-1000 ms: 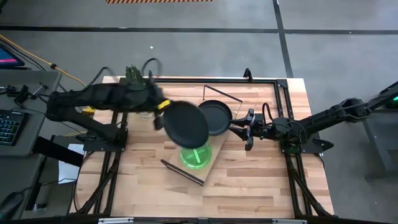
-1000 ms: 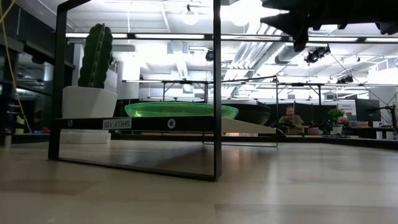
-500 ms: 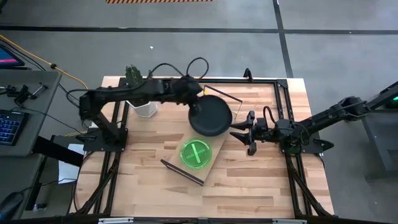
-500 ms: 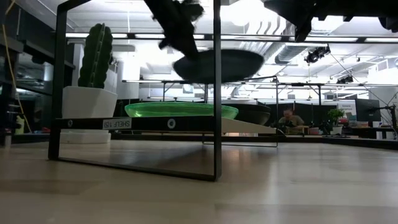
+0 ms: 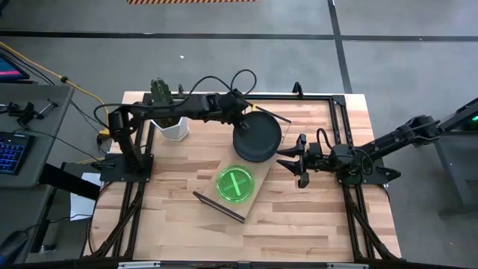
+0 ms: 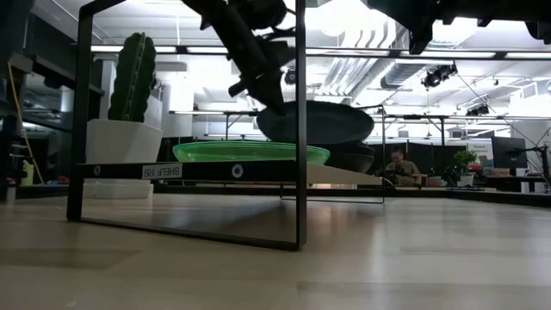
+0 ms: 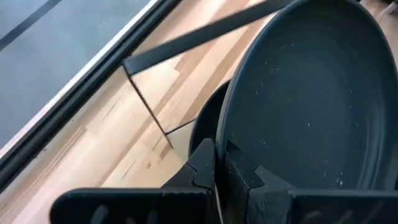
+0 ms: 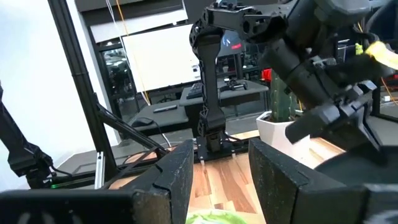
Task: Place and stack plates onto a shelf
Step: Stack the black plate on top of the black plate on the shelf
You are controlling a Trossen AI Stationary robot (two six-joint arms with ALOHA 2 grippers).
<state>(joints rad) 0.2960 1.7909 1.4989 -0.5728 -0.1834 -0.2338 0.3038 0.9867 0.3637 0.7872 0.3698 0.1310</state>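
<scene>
On the near end of the shelf (image 5: 254,196) we saw a green plate (image 5: 234,184) lying flat on the plank. Beyond it, our left gripper (image 5: 240,116) had its jaws clenched on the rim of a black plate (image 5: 258,137), holding it slightly tilted just above another dark plate (image 7: 208,121) resting on the shelf's far end. Our right gripper (image 5: 287,159) waited beside the shelf, jaws released, grasping nothing. Farther back on the wooden surface (image 5: 299,224) stood a white pot with a cactus (image 5: 166,119). A person (image 6: 401,164) sat in the room behind.
</scene>
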